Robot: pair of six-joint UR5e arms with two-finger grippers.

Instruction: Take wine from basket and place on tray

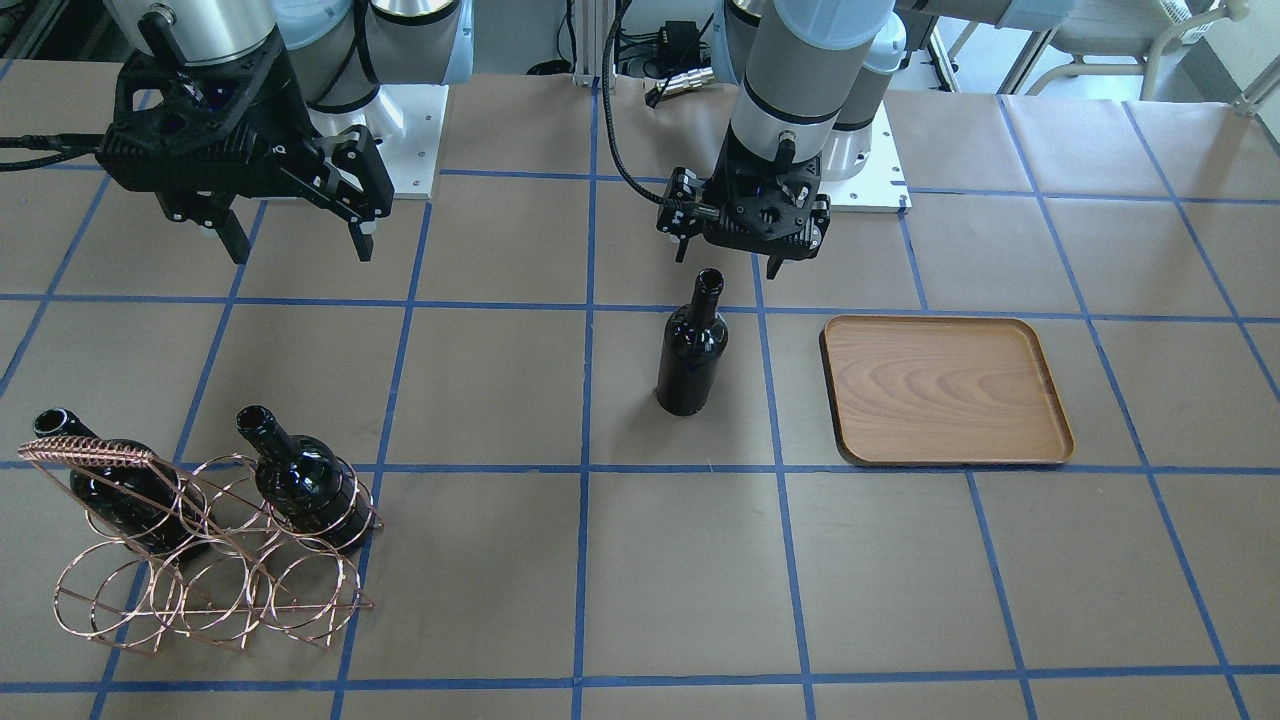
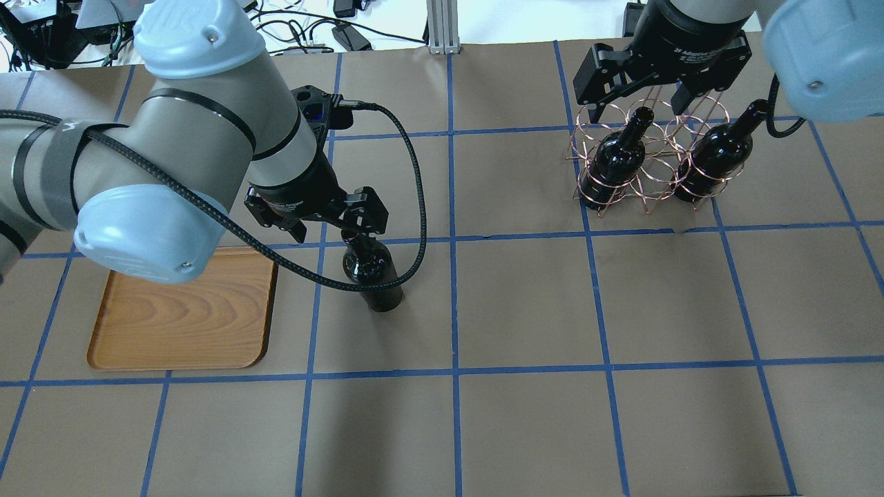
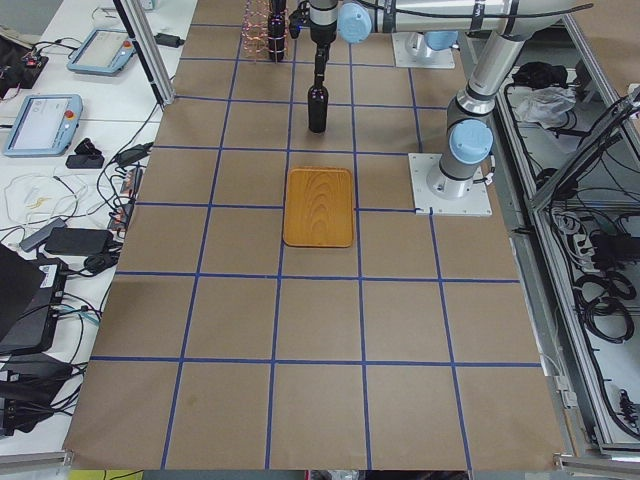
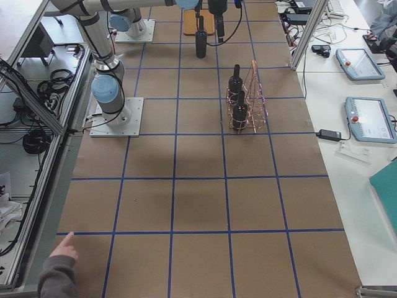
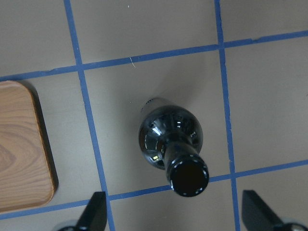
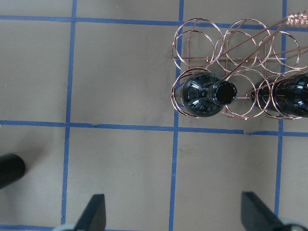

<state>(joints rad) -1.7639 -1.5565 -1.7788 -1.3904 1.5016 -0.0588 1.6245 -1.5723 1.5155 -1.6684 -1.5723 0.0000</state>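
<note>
On far left, tray [image 2: 186, 310] carries no bottle yet. Near it, wine [image 2: 369, 266] upright on bench [image 2: 525, 310], out of basket. Left gripper [image 2: 331, 228] over its neck, fingers [image 5: 96, 214] spread wide, gripping nothing. Lift onto tray left to do. Far right, basket [image 2: 656, 172] holds two bottles [image 2: 615, 162]; right gripper [image 2: 634, 96] above, fingers wide apart.

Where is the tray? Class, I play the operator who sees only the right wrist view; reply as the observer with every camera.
Observer: The tray lies flat on the table, on the robot's left side, with nothing on it.
Operator: Any bottle near it?
Observer: One wine bottle stands upright beside it, on the table.
Operator: Is it gripped?
Observer: No; the left gripper hangs open over its neck.
</note>
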